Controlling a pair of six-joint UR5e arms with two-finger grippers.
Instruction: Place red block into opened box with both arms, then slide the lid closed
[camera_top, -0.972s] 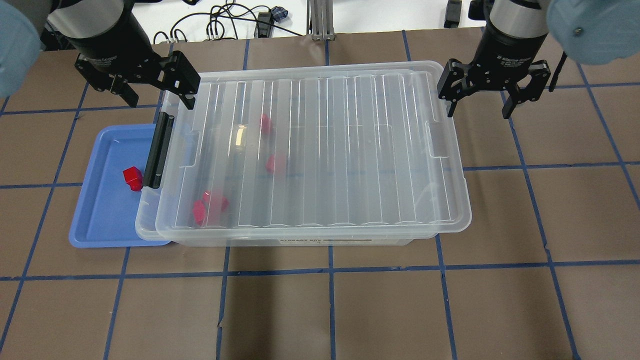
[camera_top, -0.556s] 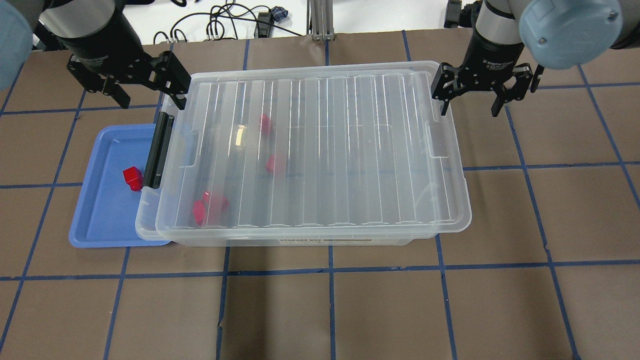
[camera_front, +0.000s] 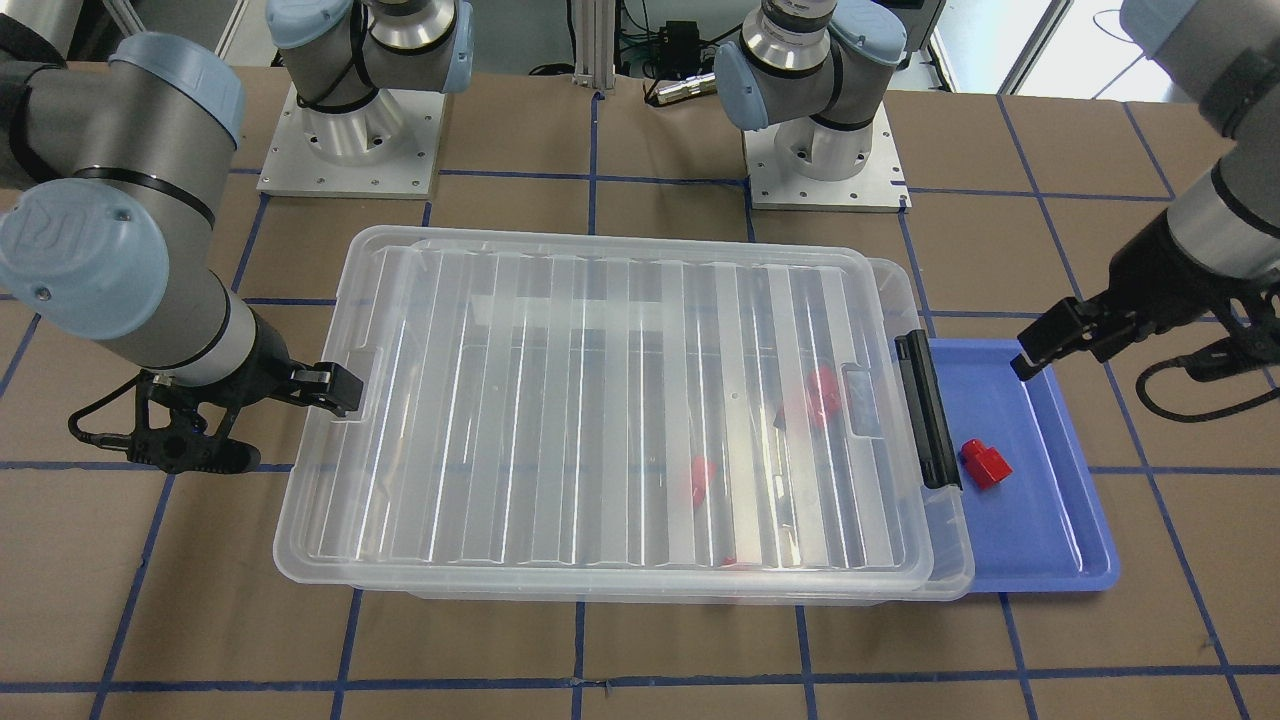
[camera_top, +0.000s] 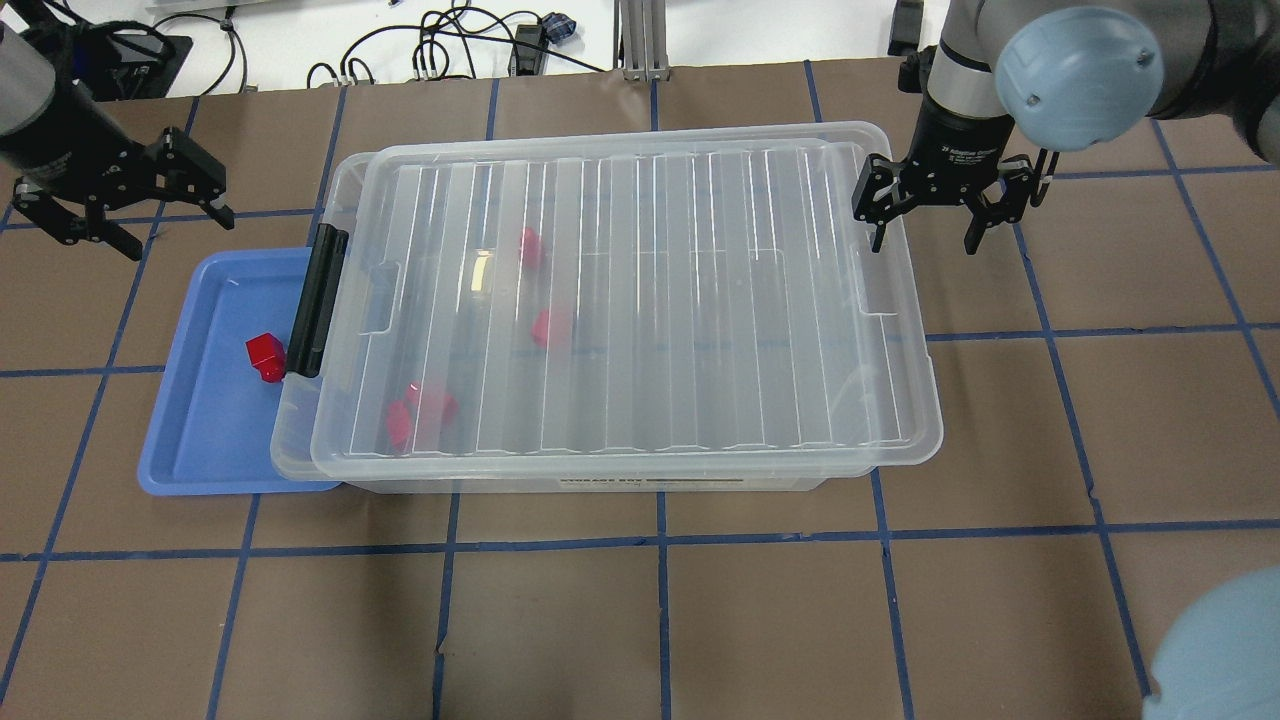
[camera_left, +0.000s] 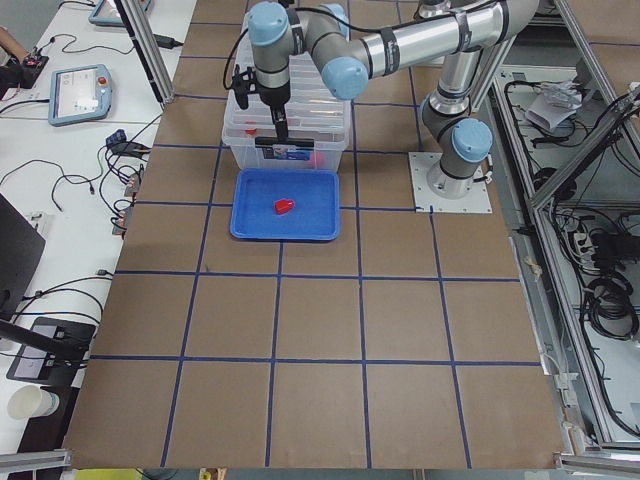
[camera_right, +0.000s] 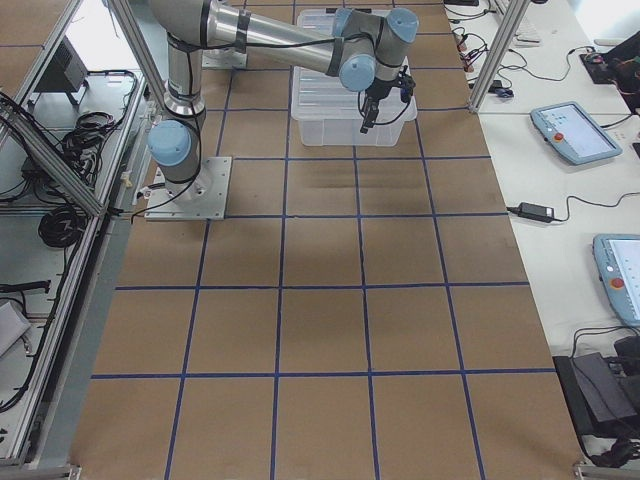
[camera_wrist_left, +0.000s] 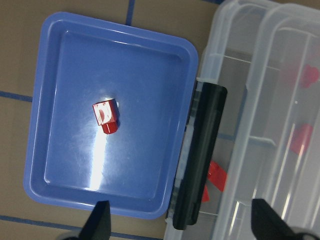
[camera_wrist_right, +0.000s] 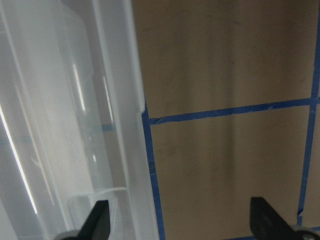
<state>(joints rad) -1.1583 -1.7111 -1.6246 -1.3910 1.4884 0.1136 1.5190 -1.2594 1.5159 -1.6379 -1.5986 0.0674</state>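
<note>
In the overhead view the box (camera_top: 297, 452) stands in the middle of the brown table (camera_top: 660, 620), with its long side from 9 to 3 o'clock. The ribbed lid (camera_top: 650, 300) lies flat on top of it, pushed a little toward 3 o'clock, so a narrow strip of the box rim shows at the 9 o'clock end. There the black latch bar (camera_top: 318, 300) sits. Through the lid some red blocks inside the box (camera_top: 551, 326) can be seen, blurred by the plastic.

The red block (camera_top: 266, 356) is not in the box. It lies on the floor of the blue tray (camera_top: 200, 450), which is at 9 o'clock of the box and partly under its rim. The block is on the 3 o'clock side of the tray, near the latch bar. In the left wrist view a band of bare blue separates them.

The left gripper (camera_top: 175, 230) hangs at about 11 o'clock of the tray, above the table, with its fingers spread wide and nothing between them. The right gripper (camera_top: 923, 245) is at 2 o'clock of the box, just beside the far corner of the lid. Its fingers are also spread wide and hold nothing. I cannot tell if one finger touches the lid edge.
</note>
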